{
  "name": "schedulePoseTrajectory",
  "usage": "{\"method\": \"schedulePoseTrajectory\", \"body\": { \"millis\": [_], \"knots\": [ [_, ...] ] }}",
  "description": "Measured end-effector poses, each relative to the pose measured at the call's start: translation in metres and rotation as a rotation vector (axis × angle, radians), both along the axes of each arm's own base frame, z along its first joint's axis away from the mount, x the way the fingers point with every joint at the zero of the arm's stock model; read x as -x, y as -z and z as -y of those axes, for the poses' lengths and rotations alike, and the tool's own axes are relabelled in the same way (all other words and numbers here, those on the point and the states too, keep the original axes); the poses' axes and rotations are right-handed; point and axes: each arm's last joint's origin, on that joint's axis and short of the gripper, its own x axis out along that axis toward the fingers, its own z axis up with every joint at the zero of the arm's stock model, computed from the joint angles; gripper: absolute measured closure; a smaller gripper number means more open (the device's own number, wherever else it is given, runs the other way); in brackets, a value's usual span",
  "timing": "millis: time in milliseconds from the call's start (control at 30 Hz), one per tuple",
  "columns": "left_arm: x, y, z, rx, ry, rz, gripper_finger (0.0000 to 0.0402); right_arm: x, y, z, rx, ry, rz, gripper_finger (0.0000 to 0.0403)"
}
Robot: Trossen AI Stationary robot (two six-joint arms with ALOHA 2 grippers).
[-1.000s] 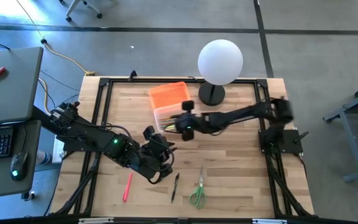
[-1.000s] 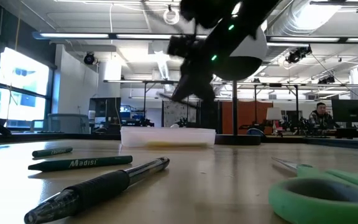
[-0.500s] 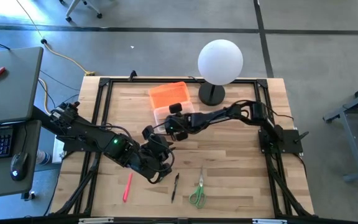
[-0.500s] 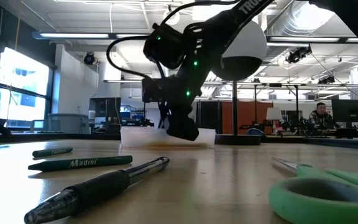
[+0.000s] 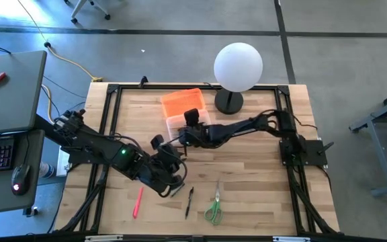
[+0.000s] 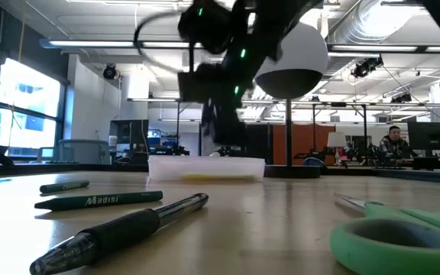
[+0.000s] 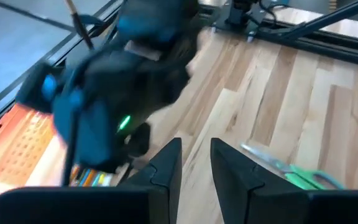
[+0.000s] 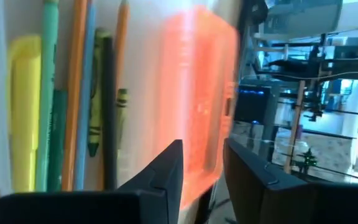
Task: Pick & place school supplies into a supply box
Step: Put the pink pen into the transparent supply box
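Observation:
The clear supply box (image 5: 179, 125) sits mid-table with its orange lid (image 5: 182, 102) lying on its far side. In the right wrist view it holds a yellow highlighter (image 8: 23, 112) and several green, orange and black pencils (image 8: 79, 99). My right gripper (image 5: 183, 134) hovers open just above the box (image 6: 206, 166), with nothing between its fingers (image 8: 202, 162). My left gripper (image 5: 171, 180) waits open near the table's middle (image 7: 196, 158). A pink marker (image 5: 138, 202), a black pen (image 5: 189, 200) and green scissors (image 5: 213, 206) lie flat near the near edge.
A white globe lamp (image 5: 238, 66) stands on its dark base (image 5: 229, 101) right of the lid. In the low view two green pencils (image 6: 98, 200) lie left of the black pen (image 6: 121, 229), with the scissors (image 6: 396, 238) to the right. A black frame (image 5: 109, 121) borders the table.
My right gripper shifted a little over the supply box, dipped down to the box rim, and has risen again to just above it. The left arm has kept still.

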Motion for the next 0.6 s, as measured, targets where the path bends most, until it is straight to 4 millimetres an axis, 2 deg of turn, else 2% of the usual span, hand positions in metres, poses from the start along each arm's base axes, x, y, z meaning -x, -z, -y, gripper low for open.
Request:
{"method": "schedulePoseTrajectory", "body": {
  "millis": [133,233,300,433,600],
  "knots": [
    [0.009,0.004,-0.005,0.023,-0.067,-0.053,0.0284,0.018,-0.041,-0.013,-0.1,0.02,0.107,0.0318],
    [0.02,0.009,-0.004,0.052,-0.139,-0.097,0.0284,0.042,-0.072,-0.019,-0.249,0.069,0.214,0.032],
    [0.028,0.013,0.0,0.078,-0.178,-0.108,0.0284,0.061,-0.086,-0.021,-0.356,0.091,0.286,0.032],
    [0.039,0.027,0.019,0.145,-0.203,-0.096,0.0284,0.103,-0.094,-0.025,-0.481,0.119,0.412,0.032],
    [0.06,0.049,0.047,0.321,-0.25,-0.114,0.0284,0.153,-0.082,-0.04,-0.574,0.072,0.601,0.032]
  ]
}}
